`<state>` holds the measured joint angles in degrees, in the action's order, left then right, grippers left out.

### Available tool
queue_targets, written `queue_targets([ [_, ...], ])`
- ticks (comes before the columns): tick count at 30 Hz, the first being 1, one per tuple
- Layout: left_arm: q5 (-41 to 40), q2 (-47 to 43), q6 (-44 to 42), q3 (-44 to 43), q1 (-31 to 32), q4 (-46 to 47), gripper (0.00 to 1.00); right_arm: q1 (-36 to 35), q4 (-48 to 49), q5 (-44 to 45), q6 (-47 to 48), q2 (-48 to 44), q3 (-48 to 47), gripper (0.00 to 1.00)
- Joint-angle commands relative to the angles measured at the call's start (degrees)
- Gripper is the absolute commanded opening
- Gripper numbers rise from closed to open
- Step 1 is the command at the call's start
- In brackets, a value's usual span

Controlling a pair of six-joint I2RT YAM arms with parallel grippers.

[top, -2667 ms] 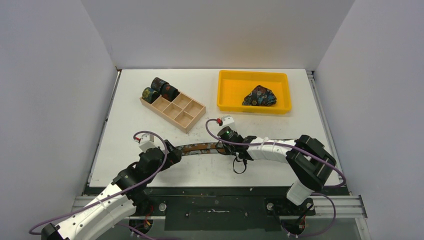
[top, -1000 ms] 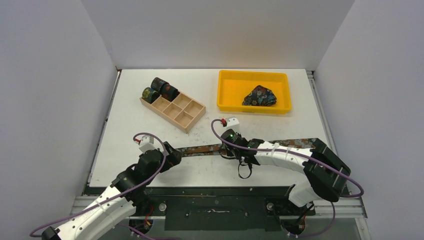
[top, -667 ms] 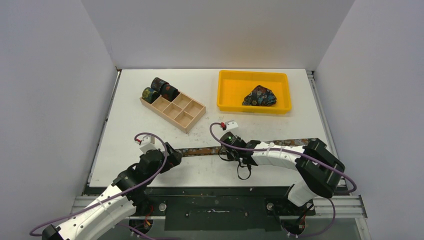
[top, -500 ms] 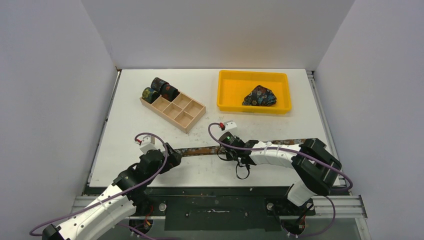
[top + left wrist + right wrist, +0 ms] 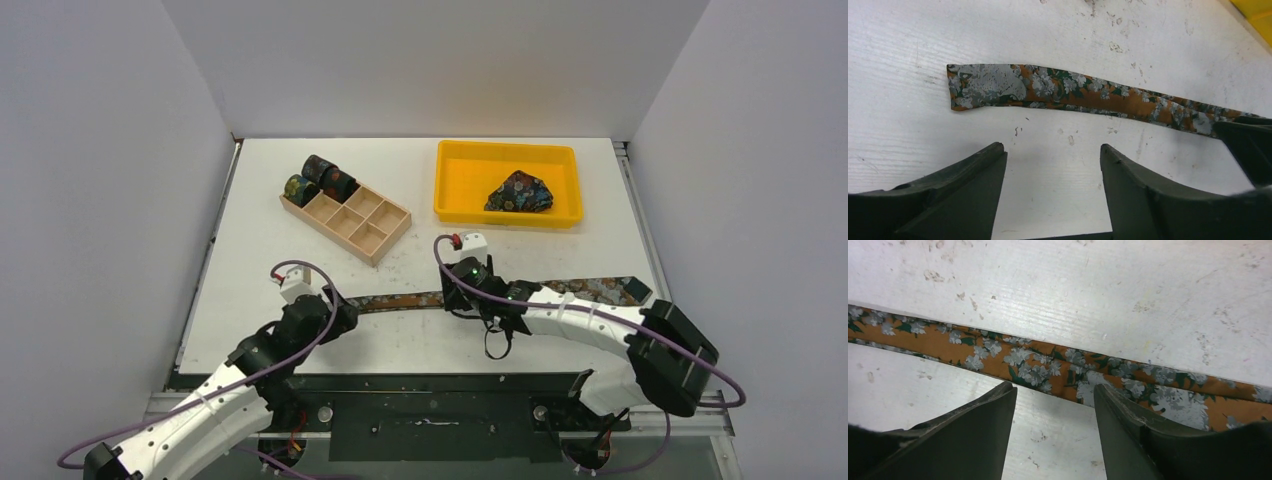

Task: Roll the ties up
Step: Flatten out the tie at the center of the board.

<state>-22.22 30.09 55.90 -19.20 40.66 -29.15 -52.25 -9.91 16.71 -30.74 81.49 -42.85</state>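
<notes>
The tie [image 5: 1073,92] lies flat along the counter [image 5: 250,230], your left hand [image 5: 1050,152] and right hand [image 5: 1054,390] both parted and empty, so set the left squarely on the narrow end just ahead of it and pin the middle with the right as you roll.

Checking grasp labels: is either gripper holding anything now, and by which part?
Nothing is held. Left gripper stands open short of the narrow end of the tie; right gripper stands open by its middle, empty. The tie lies flat on the table.
</notes>
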Motion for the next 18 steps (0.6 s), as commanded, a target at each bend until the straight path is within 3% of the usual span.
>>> queue_targets([
  [1, 1.18, 5.22, -1.91, -2.81, -0.82, 6.77, 0.56, 2.58, 1.49, 2.66, -1.41, -7.67, 3.12, 0.58],
  [6, -1.83, 12.64, -0.34, -3.06, -2.88, 9.19, 0.34, 9.97, 2.31, -0.62, -3.01, -16.01, 8.98, 0.52],
  [9, -3.2, 16.5, 1.09, -2.44, -5.53, 10.1, 0.24, 10.7, 1.23, 0.21, -2.68, -20.42, 10.91, 0.5],
  [18, -1.08, 22.61, 3.25, -0.22, -14.69, 14.33, 0.16, 11.07, -1.78, 4.25, -3.6, -26.79, 13.88, 0.43],
])
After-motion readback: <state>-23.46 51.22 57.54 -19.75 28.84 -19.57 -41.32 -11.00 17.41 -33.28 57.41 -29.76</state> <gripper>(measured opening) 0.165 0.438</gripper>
